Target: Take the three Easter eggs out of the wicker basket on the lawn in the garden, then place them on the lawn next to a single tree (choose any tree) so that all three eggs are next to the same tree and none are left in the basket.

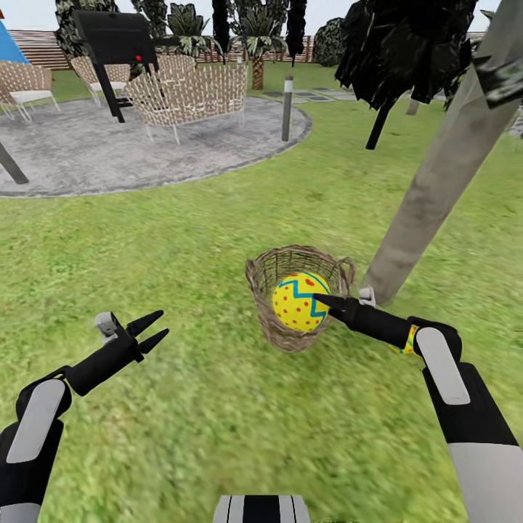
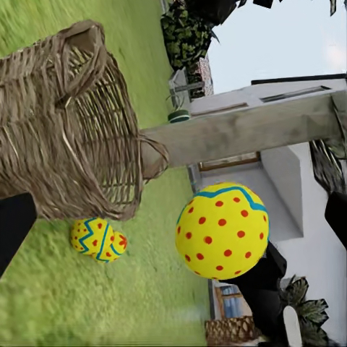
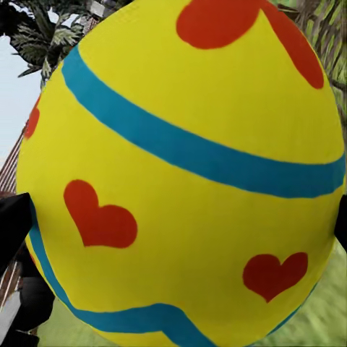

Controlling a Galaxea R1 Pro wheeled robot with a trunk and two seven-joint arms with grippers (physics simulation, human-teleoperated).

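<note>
– Where's the right gripper (image 1: 325, 300)?

– My right fingers are clamped on a yellow Easter egg (image 1: 300, 301) with red hearts, held at the front of the wicker basket (image 1: 270, 272), beside the tree trunk (image 1: 436, 181).

– Left gripper (image 1: 153, 331)?

– Jaws apart over the lawn (image 1: 189, 240), holding nothing. Its camera shows a second egg (image 2: 98, 239) on grass just beside the basket.

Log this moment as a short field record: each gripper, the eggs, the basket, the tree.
right gripper: shut on a yellow Easter egg, held in front of the wicker basket
left gripper: open, empty, above the lawn
second egg: lying on the grass beside the basket
third egg: cannot tell where
tree trunk: pale, leaning, its base just behind the basket
</note>
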